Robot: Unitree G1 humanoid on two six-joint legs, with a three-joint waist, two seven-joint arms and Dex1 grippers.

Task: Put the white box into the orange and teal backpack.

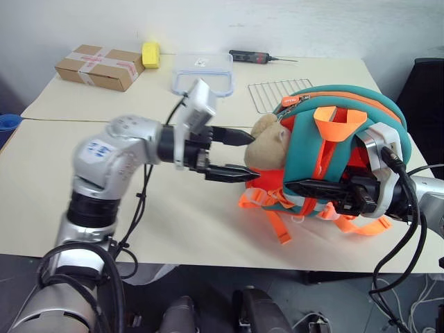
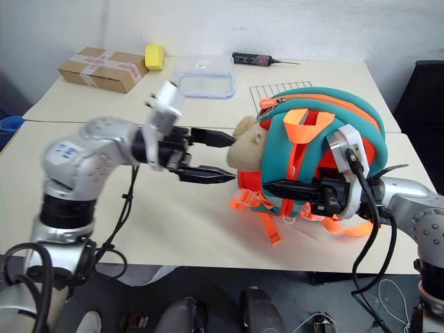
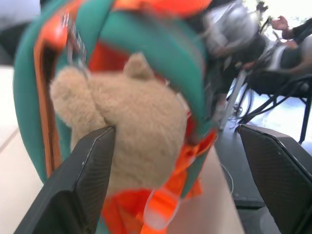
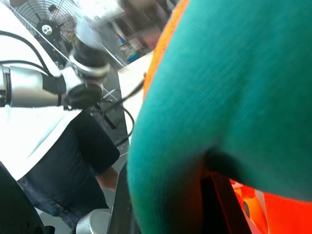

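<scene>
- The backpack stands on the desk at its right side, teal shell up, orange straps trailing at its base. A tan plush toy hangs on the side facing the left arm.
- The left tool is spread wide, level, its fingers either side of the plush toy's near edge. No contact can be confirmed; nothing is held.
- The right tool is pressed together low on the backpack's near side. The right wrist view puts teal fabric directly against it, so it is judged to be pinching the backpack's edge, though the pinch itself is hidden.
- The white box is at the far side of the desk. Judgement: it is the clear, whitish container there, still outside the backpack.
- Handling, backpack: soft, light and shapeless; it will sag or tip if released. A firm hold is best taken on the teal rim or the orange top handle, not on the plush toy, which would swing.
- Handling, box: by its description, rigid, smooth and likely slippery. A grip across its short edges would suit.
- Other items at the far side, well apart: a cardboard box, a yellow block and a screwdriver; a wire rack lies right beside the backpack, partly behind it.
</scene>
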